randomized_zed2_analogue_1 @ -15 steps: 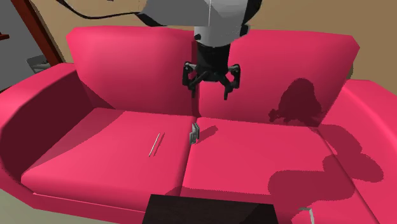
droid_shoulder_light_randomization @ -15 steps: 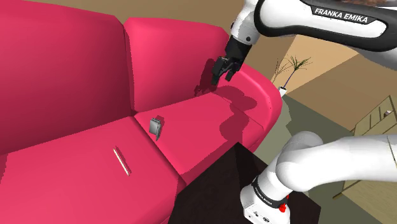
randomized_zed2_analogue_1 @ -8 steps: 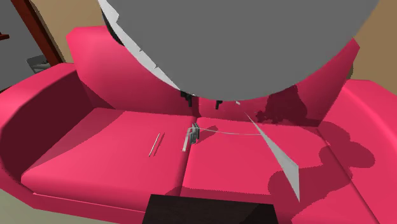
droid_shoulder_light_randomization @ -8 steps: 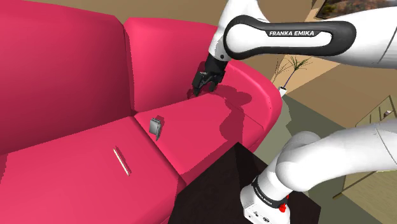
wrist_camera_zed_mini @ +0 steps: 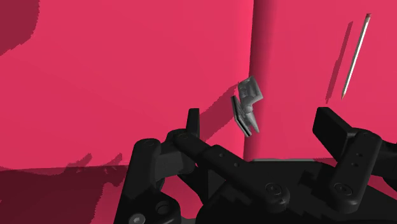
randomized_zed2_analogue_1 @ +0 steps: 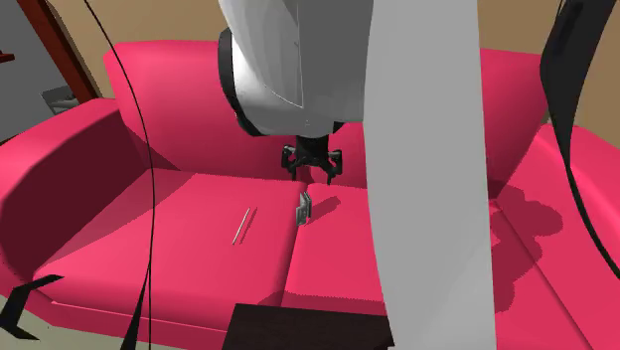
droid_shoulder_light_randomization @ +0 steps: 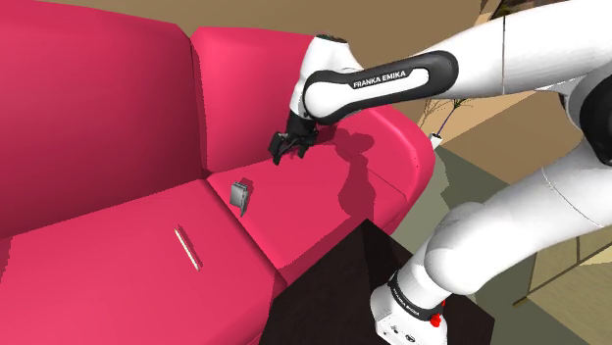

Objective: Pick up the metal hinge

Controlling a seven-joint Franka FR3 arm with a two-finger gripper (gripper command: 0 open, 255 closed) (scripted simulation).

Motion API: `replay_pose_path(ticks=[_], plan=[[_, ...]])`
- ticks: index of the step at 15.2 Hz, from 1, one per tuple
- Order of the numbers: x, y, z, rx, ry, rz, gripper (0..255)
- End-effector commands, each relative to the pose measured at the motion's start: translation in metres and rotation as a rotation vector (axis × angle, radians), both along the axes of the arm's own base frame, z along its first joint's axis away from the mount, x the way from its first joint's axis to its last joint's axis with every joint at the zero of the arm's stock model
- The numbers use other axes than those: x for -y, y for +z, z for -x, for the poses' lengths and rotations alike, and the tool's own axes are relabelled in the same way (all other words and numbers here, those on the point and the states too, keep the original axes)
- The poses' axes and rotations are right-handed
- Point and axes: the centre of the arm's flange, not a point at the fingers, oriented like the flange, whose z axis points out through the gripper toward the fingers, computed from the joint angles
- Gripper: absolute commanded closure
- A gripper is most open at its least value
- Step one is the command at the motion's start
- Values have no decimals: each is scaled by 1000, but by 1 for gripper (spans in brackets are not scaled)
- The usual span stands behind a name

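Crimson sofa (droid_shoulder_light_randomization: 118,108) in the shoulder view; the grey hinge (droid_shoulder_light_randomization: 239,195) stands on the seat right at the seam between two cushions; a thin stick (droid_shoulder_light_randomization: 186,247) lies well apart on the next cushion; the gripper (droid_shoulder_light_randomization: 287,149) hovers near the backrest, clear of the hinge. Second exterior view: gripper just above the hinge, no contact. Wrist view: fingers (wrist_camera_zed_mini: 331,124) spread, released, grasping nothing; the half-folded hinge lies beyond them.

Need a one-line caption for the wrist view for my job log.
Open black gripper poised over the grey hinge at the seam between two pink sofa cushions, a thin stick lying nearby.
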Motion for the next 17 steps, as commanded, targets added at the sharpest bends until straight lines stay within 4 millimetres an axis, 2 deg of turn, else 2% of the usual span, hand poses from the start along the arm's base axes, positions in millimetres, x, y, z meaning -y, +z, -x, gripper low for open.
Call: replay_pose_path(ticks=[1, 17], plan=[[-5, -20, -15, -1, -12, -1, 0], [-34, -196, -131, -22, -105, -2, 0]])
